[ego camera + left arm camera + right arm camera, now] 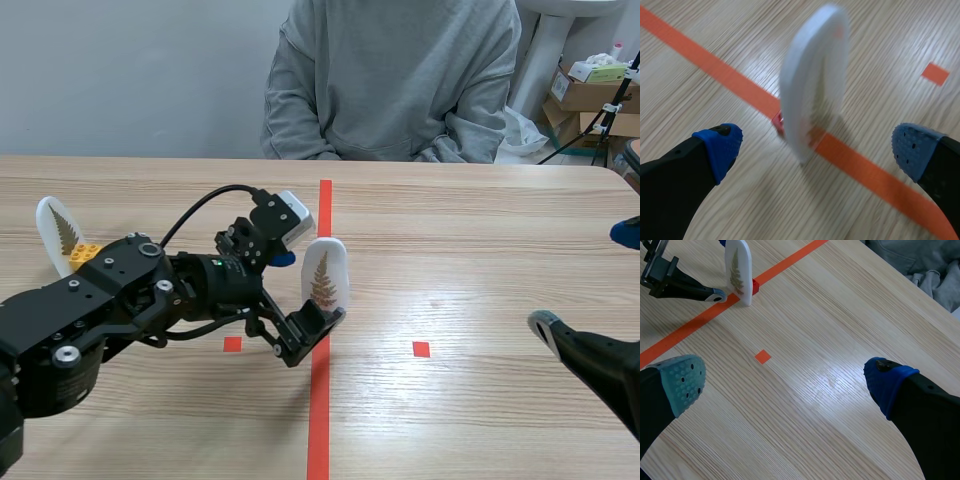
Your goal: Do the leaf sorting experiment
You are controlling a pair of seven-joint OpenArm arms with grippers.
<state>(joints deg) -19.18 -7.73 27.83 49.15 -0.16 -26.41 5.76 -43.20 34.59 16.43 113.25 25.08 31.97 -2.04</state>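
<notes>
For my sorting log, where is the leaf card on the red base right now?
In the scene view the leaf card stands upright on the orange tape line near the middle of the table, between the open fingers of the left hand.

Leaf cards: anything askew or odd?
The left leaf card, by the yellow block, looks tilted outward. The centre leaf card stands upright on the tape line. Nothing else stands out.

Pale wooden table [480, 250] with fine grain and a soft sheen — smooth white plastic leaf card [325, 275], matt grey cloth sweatshirt [400, 80].
</notes>
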